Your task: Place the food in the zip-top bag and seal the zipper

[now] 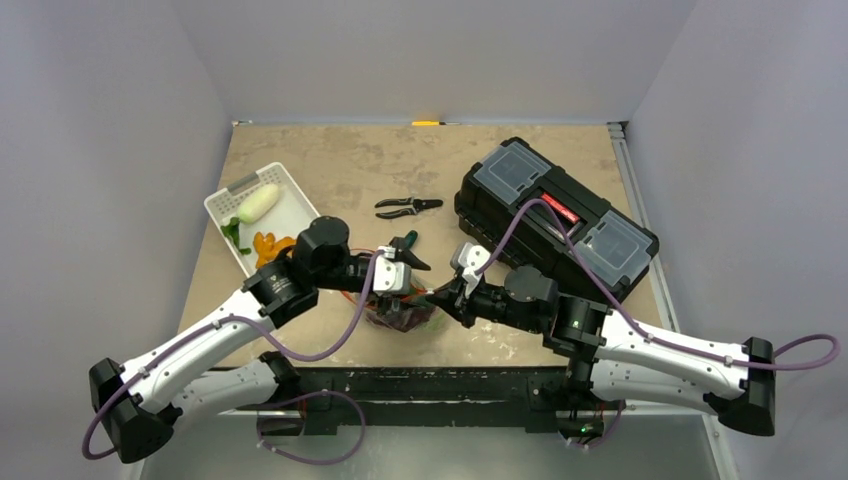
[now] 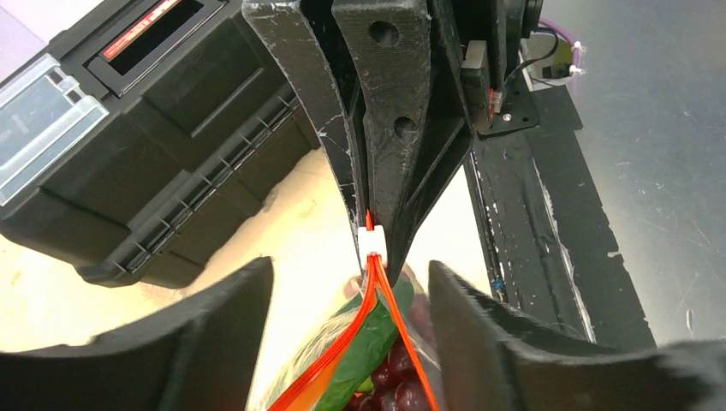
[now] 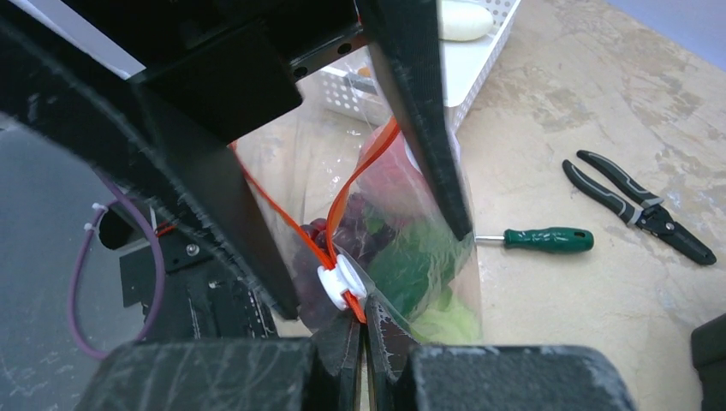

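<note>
Right hand [image 3: 364, 318] pinching zipper [image 3: 347, 181] beside white slider [image 3: 340, 281]; pliers [image 3: 642, 208] nearby

Robot lab bench, walled test cell.
Plain grey walls [image 1: 120, 100] box in a tan table [image 1: 340, 160] with the left arm [image 1: 200, 340] and right arm [image 1: 650, 345] bolted at its near edge. On top sit workshop bits: black toolbox [image 1: 555, 215], pliers [image 1: 408, 207], screwdriver [image 3: 548, 239], white basket [image 1: 290, 215].

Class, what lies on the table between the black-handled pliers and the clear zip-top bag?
A green-handled screwdriver lies there, its metal tip pointing toward the zip-top bag and its handle nearer the pliers. The right wrist view shows this clearly.
</note>
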`<act>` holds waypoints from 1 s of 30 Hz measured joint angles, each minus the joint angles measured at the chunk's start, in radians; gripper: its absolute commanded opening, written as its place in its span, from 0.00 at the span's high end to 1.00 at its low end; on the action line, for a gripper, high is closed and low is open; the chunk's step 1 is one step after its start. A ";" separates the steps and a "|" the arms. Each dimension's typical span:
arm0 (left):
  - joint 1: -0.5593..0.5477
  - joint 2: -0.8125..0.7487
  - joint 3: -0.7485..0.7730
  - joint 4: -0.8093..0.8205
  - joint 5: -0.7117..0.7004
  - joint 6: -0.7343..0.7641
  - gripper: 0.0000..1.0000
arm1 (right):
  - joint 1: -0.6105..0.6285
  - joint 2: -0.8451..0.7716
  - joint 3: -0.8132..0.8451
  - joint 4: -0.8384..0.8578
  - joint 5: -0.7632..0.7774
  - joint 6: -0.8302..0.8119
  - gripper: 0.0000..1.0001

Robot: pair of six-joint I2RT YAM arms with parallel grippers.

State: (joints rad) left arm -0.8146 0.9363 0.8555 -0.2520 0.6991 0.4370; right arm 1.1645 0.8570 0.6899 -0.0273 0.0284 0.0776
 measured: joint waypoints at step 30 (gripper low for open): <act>0.000 0.009 0.059 -0.114 -0.018 0.053 0.80 | 0.000 -0.017 0.035 -0.087 0.035 -0.006 1.00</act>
State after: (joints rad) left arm -0.8150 0.9451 0.9146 -0.3664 0.6811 0.4904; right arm 1.1645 0.8398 0.7246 -0.1143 0.0639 0.0719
